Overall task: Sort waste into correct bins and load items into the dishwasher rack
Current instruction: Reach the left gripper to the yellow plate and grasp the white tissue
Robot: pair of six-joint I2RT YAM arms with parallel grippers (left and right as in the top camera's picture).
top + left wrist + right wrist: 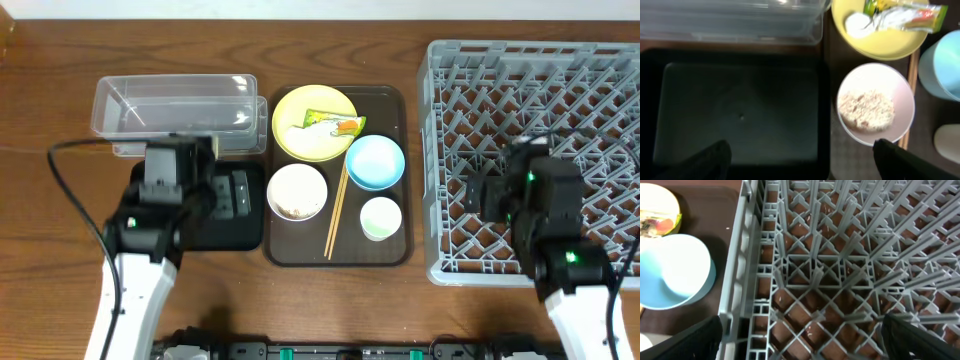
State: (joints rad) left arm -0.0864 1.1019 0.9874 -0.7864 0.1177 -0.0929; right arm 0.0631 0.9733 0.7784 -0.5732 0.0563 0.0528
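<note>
Hovering left gripper (pixel 800 165), jaws wide and empty, over black tray (pixel 740 90), with white bowl (pixel 907 100) of rice (pixel 867 107) just to its right. Hanging right gripper (pixel 802 342), jaws wide and empty, over dishwasher rack (pixel 840 255), with light blue bowl (pixel 670 270) off to its left.

Wrapper (pixel 331 124) on yellow plate (pixel 298 147); chopsticks (pixel 336 210) btwn white bowl (pixel 297 191) & cup (pixel 380 218).

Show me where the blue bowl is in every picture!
Overhead: blue bowl on the brown tray, right of the chopsticks.
Left wrist: blue bowl at the right edge, cut off.
Right wrist: blue bowl at left, beside the rack.
Shared landmark: yellow plate, next to it in all three.
</note>
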